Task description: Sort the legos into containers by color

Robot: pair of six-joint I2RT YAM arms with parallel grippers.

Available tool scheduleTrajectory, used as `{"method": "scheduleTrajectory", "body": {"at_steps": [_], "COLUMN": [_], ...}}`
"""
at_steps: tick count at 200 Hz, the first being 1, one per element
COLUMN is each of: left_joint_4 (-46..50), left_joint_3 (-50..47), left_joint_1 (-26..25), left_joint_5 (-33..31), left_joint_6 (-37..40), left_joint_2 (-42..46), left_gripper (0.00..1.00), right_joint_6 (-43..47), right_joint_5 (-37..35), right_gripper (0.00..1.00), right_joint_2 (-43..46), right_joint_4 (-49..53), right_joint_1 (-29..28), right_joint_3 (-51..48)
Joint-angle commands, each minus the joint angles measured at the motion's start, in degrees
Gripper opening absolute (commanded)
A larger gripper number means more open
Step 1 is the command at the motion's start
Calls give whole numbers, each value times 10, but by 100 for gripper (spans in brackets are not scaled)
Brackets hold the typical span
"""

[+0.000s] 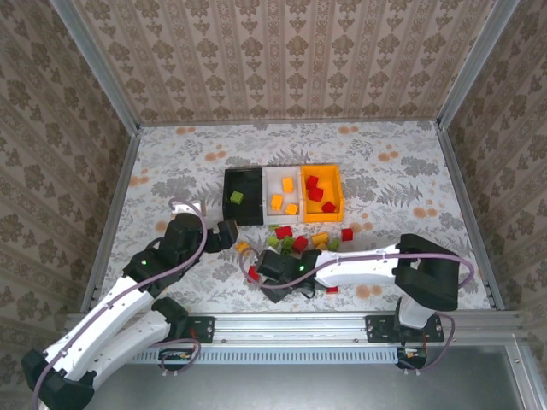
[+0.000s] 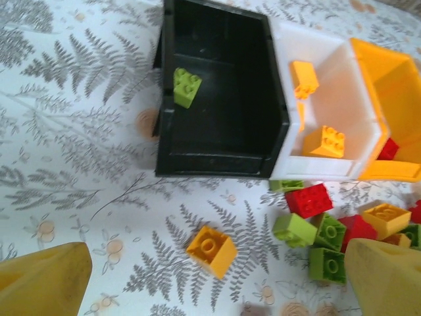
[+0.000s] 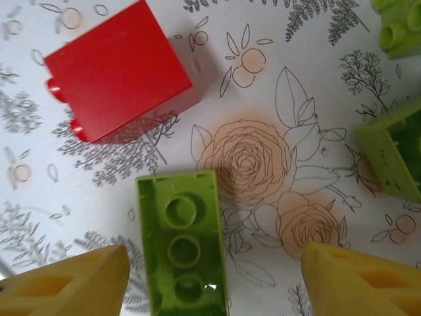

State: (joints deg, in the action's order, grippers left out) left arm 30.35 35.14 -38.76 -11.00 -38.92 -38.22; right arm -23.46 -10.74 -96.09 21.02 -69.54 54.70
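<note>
We carry two arms, left arm and right arm: white link shells, black joint housings, lilac cables, green status light, yellow wedge-shaped jaws.

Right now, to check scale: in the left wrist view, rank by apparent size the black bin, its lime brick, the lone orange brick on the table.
1. black bin
2. orange brick, though nearer the camera, so unsure
3. lime brick

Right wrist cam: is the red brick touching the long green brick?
Apart. The right wrist view shows a strip of bare tablecloth between the red brick and the top end of the long green brick.
</note>
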Motion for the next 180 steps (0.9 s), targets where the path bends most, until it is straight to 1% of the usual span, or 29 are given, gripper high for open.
{"method": "scheduleTrajectory", "body": {"at_steps": [1, 23, 41, 51, 73, 92, 123, 142, 163, 180], "left_joint_4": [26, 29, 28, 26, 24, 23, 28, 6, 1, 4], "left_joint_3": [-12, -14, -13, -13, -10, -5, -4, -12, -23, -32], "left_joint_1": [8, 11, 13, 14, 15, 18, 25, 29, 29, 30], "left_joint_5": [-8, -11, -13, -15, -19, -20, -19, 11, 13, 2], "left_joint_6": [-23, -25, -25, -24, -22, -19, -25, -10, -16, -29], "left_joint_2": [12, 12, 14, 16, 23, 26, 29, 37, 53, 71], "left_gripper": [100, 100, 100, 100, 100, 100, 100, 100, 100, 100], "right_joint_6": [14, 14, 9, 4, -3, -7, -1, 15, 32, 38], "right_joint_5": [-29, -26, -19, -17, -15, -21, -35, -37, -24, -17], "right_gripper": [68, 66, 60, 56, 42, 34, 28, 28, 27, 27], "right_joint_2": [-30, -53, -66, -68, -61, -42, 18, 49, 44, 13], "right_joint_4": [24, 30, 31, 29, 19, 12, 2, -1, -3, -7], "right_joint_1": [-2, -8, -10, -10, -9, -7, 8, 29, 66, 99], "right_joint_3": [28, 32, 32, 28, 16, 6, 9, 42, 109, 170]}}
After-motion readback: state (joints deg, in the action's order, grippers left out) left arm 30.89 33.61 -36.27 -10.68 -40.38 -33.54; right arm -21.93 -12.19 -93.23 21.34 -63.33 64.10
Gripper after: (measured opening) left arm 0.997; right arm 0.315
